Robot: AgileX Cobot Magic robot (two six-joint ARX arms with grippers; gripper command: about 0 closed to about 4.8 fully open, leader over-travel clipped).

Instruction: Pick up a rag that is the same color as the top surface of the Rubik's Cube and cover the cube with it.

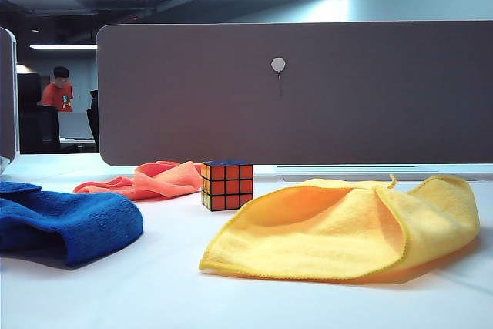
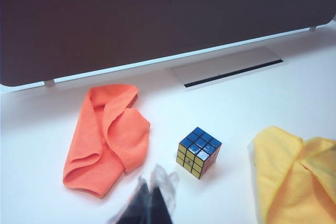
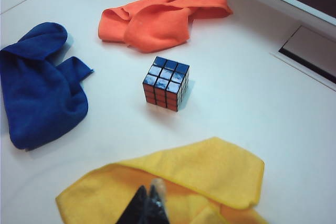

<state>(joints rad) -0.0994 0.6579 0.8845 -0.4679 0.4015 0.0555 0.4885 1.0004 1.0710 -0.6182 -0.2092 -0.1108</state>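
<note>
The Rubik's Cube [image 1: 227,185] stands mid-table, dark blue face up with orange and red sides [image 3: 166,82]. The deep blue rag [image 1: 69,217] lies bunched to its left [image 3: 39,87], apart from the cube, and is outside the left wrist view. Neither gripper shows in the exterior view. My left gripper [image 2: 151,184] is blurred and shut with nothing in it, hovering over bare table between the orange-pink cloth [image 2: 107,135] and the cube [image 2: 199,151]. My right gripper [image 3: 148,186] is shut and empty above the yellow cloth [image 3: 173,182], on the near side of the cube.
The orange-pink cloth [image 1: 150,179] lies crumpled behind and left of the cube. The large yellow cloth [image 1: 347,225] spreads to the cube's right. A dark partition panel [image 1: 308,90] closes the back of the table, with a slotted plate [image 2: 226,69] at its foot.
</note>
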